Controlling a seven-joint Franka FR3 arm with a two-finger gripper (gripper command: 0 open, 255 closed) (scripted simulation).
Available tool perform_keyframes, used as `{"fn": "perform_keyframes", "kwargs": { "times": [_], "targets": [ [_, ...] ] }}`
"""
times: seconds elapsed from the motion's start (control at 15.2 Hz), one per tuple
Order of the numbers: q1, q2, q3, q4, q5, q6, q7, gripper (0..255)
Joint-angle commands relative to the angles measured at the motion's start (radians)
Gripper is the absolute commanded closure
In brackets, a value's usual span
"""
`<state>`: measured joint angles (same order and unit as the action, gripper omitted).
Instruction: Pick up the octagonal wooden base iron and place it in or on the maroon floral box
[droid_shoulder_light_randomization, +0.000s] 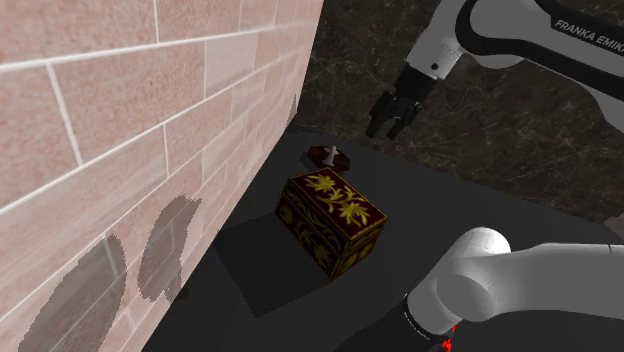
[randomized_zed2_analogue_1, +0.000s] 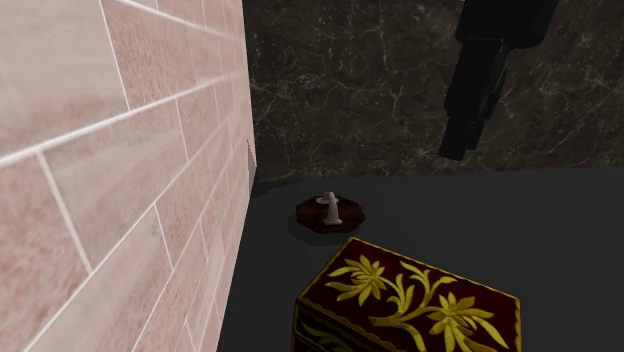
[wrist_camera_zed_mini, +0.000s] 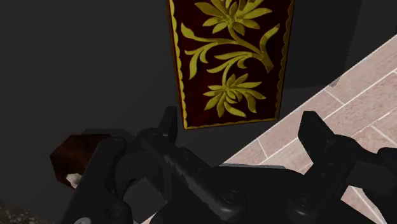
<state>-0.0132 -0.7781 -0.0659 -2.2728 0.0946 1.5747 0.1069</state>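
The iron is a small dark brown octagonal base with a pale upright handle, standing on the dark surface near the brick wall. In the second exterior view the iron sits just behind the box. The box is maroon with yellow floral patterns and its lid is closed. My gripper hangs in the air above and to the right of the iron, open and holding nothing. In the wrist view the fingers stand apart, with the box top ahead and the iron's base off to one side.
A pink brick wall runs along the shoulder view's left, close to the iron and box. A dark marble wall closes the back. My own base and shoulder fill the lower right. Bare dark surface lies right of the box.
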Motion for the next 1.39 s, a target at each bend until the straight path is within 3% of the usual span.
{"fn": "perform_keyframes", "kwargs": {
  "times": [0.0,0.66,1.32],
  "targets": [
    [0.000,0.000,0.000,0.000,0.000,0.000,0.000,0],
    [-0.071,0.287,-0.009,0.020,-0.034,0.265,0.104,0],
    [-0.135,0.606,-0.043,0.144,-0.064,0.457,0.212,0]
  ]
}}
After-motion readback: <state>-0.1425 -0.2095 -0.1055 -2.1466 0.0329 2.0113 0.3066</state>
